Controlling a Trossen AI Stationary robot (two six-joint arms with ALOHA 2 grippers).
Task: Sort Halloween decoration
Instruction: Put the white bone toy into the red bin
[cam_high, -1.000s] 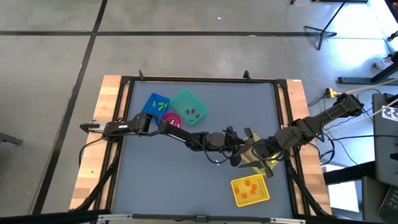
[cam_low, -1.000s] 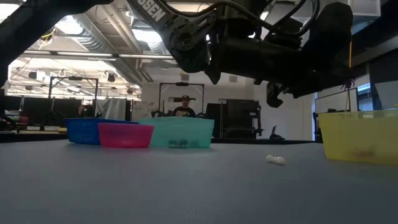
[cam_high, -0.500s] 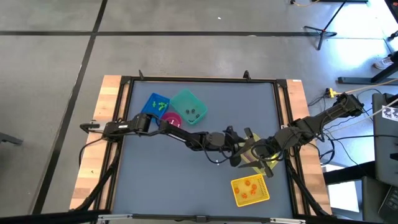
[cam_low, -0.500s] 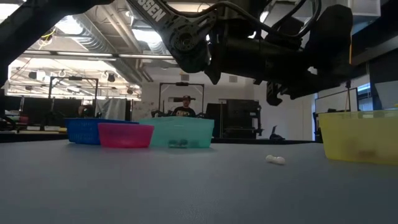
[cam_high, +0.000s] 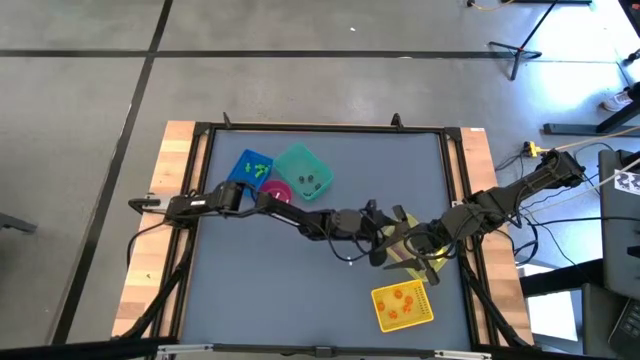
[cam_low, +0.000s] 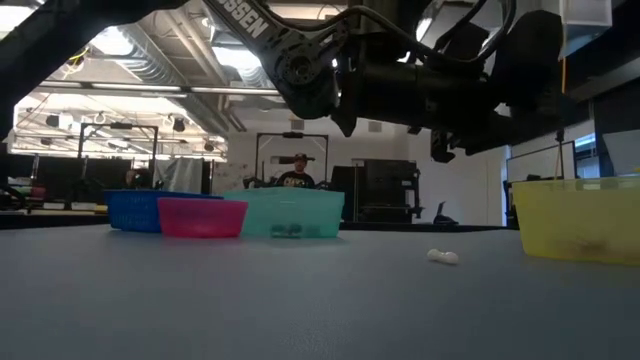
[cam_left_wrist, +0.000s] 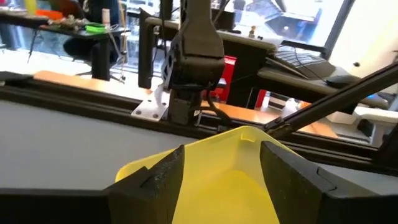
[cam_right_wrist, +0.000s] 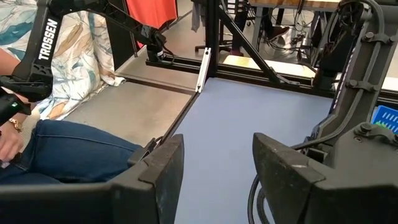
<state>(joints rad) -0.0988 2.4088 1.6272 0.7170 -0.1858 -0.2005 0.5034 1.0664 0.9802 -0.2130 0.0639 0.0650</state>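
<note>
The left gripper (cam_left_wrist: 221, 177) is hovering with its fingers (cam_left_wrist: 163, 180) spread apart and gripping nothing, and a yellow bin (cam_left_wrist: 217, 168) is showing straight ahead between them. The right gripper (cam_right_wrist: 214, 171) is waiting with its fingers parted around bare table (cam_right_wrist: 261, 118), also grasping nothing. A small white Halloween decoration (cam_low: 442, 257) is lying on the table below the two grippers, apart from either pair of fingers, while orange ones (cam_high: 404, 301) are sitting in a second yellow bin (cam_high: 402, 305) nearby.

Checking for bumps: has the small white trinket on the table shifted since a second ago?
No. In the low view, the white trinket sits at the same spot left of the yellow bin.
</note>
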